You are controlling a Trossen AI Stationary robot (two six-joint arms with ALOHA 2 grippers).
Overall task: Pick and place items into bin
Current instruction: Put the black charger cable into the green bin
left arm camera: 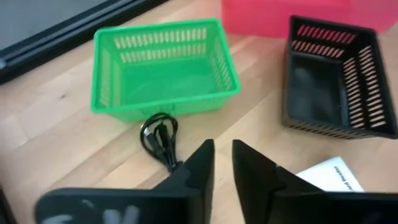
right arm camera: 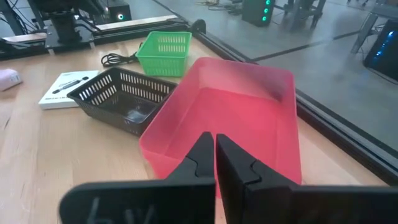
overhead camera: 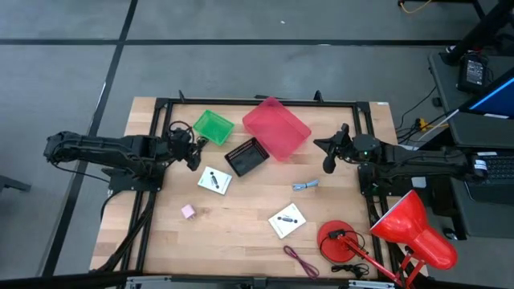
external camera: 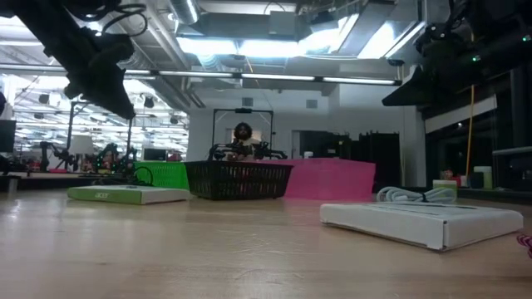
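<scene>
Two thin white boxes [overhead camera: 214, 180] [overhead camera: 287, 220] lie flat on the wooden table. A tiny pink cube [overhead camera: 188, 211], a grey-blue piece [overhead camera: 305, 185] and a thin maroon cord [overhead camera: 299, 260] lie loose near them. At the back stand a green basket [overhead camera: 213, 126], a black basket [overhead camera: 246, 156] and a pink bin [overhead camera: 275, 127]. My left gripper [left arm camera: 222, 155] hovers above the table near the green basket, slightly open and with nothing in it. My right gripper [right arm camera: 214, 142] hangs shut and empty in the air beside the pink bin [right arm camera: 230, 118].
A red desk lamp [overhead camera: 401, 233] stands at the near right corner. A coiled black cable [left arm camera: 158, 140] lies on the wood just in front of the green basket [left arm camera: 165, 65]. A black frame [overhead camera: 241, 102] runs around the table's edges.
</scene>
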